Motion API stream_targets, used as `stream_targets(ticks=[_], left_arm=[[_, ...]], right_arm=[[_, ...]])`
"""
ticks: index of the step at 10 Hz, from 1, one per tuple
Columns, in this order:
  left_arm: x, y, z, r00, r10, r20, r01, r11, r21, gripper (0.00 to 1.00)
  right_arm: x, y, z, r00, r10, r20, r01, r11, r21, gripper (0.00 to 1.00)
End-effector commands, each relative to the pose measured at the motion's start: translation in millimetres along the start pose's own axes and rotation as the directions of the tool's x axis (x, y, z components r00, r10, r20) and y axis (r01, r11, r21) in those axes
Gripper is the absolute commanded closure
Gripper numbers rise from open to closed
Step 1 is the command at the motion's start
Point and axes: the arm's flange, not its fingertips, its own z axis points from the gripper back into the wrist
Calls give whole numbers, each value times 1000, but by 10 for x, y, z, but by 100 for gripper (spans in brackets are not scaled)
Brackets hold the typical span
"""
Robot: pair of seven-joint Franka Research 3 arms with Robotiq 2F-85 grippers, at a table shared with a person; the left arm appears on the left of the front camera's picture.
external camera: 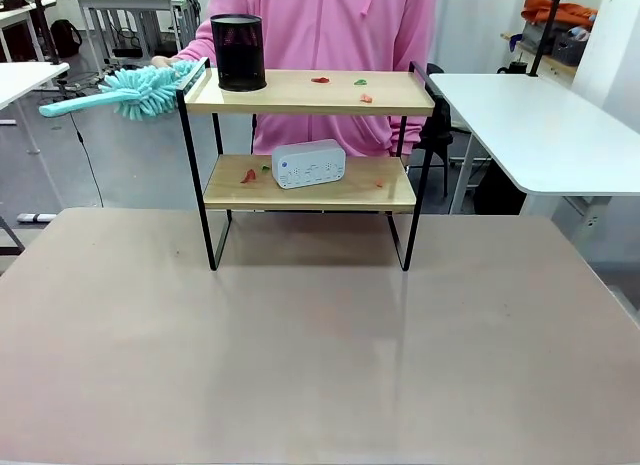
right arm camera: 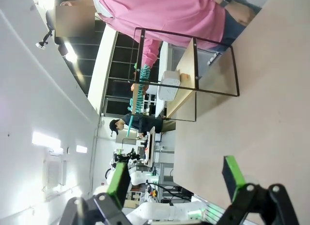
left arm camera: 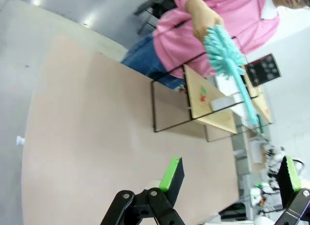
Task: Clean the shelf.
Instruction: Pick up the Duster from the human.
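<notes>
Released left gripper (left arm camera: 231, 169), released right gripper (right arm camera: 175, 167); person's hand (left arm camera: 203, 14) holding teal duster (left arm camera: 223, 51) beside shelf (external camera: 300, 93); white box (external camera: 308, 164), print illegible

Light was bright and even from overhead. Faint sheen lay on the desk (external camera: 320, 365). The shelf (external camera: 300, 93) was sharp; wrist-view edges bowed.

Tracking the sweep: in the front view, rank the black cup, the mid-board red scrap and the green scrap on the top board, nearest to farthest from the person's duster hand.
1. Black cup, left end of the top board, beside the hand.
2. Red scrap, mid-board.
3. Green scrap, farther right.
</notes>
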Motion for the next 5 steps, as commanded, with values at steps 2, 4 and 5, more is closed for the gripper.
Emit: stream_targets(ticks=[2,4,5], left_arm=[[599,-119,-425,994,85,-76,-95,986,-138,0],[898,23,-905,980,135,-146,-154,980,-128,0],[949,109,-1124,971,148,-188,-171,979,-111,0]], right_arm=[[22,23,-9,1000,7,6,-7,1000,13,0],[22,23,-9,1000,7,6,-7,1000,13,0],[22,23,-9,1000,7,6,-7,1000,13,0]])
